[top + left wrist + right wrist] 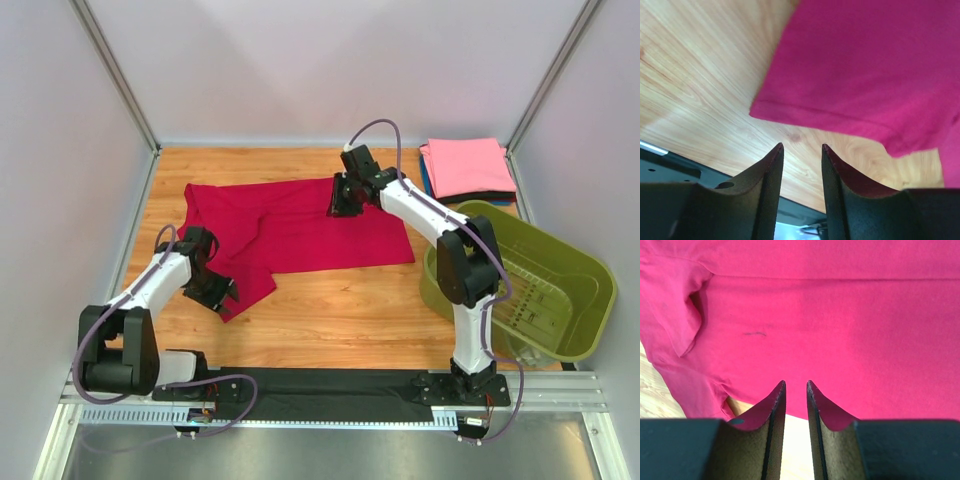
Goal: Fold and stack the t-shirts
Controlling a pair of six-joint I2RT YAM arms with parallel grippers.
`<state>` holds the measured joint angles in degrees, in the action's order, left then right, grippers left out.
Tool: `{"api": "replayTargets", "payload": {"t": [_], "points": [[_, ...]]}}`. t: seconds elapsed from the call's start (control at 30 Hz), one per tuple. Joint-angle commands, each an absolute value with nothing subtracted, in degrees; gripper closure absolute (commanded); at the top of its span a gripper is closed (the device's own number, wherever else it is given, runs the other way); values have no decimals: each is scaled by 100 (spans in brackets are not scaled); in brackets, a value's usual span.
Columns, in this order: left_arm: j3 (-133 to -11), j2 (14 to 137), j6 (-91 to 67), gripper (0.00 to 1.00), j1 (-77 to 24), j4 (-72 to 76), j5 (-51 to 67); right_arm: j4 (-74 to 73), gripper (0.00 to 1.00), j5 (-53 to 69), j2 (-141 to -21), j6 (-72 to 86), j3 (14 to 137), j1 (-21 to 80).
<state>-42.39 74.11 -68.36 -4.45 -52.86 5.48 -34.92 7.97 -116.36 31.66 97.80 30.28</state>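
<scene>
Crimson t-shirt spread on the wooden table, one gripper at each side.
Left gripper, jaws apart and empty, hangs over bare wood just beside the shirt's hem. Right gripper, jaws narrowly apart and seemingly clamping nothing, is over the shirt's body. The folded stack, pink on top, lies far right, behind the green basket.

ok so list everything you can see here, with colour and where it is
red t-shirt: 1, crimson, spread out left of the table's middle
folded t-shirts: 1 stack, pink on top, blue and black edges below, far right corner
basket: 1, olive green, right side
table: 1, light wood, under everything
left gripper: 1, black, jaws apart and empty, by the shirt's near corner
right gripper: 1, black, above the shirt's body, grip unclear
</scene>
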Motion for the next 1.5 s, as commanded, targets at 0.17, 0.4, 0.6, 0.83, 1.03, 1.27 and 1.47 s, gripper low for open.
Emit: {"api": "replayTargets", "payload": {"t": [0.17, 0.4, 0.6, 0.83, 1.03, 1.27, 1.47], "points": [[-4254, 7910, -7304, 56, -264, -5458, 9, -3454, 76, 729, -11241, 3199, 9773, 2997], [-3929, 7541, -7471, 57, -176, -5231, 9, -3436, 76, 773, -11232, 3199, 9668, 2927], [-3894, 7822, -7479, 60, -176, -5229, 9, -3410, 77, 817, -11259, 3243, 9650, 2857], [-3683, 7717, -7532, 62, -176, -5195, -228, -3410, 78, 826, -11303, 3243, 9624, 2804], [-3542, 7892, -7576, 71, -167, -4764, -211, -3428, 78, 782, -11276, 3217, 9589, 2795], [-4646, 8113, -6954, 100, -149, -5526, -702, -4094, 76, 57, -11118, 3278, 9755, 2742], [-5982, 8191, -6312, 100, -149, -5897, -1099, -5800, 70, -1140, -11522, 3727, 10327, 2294]]}}
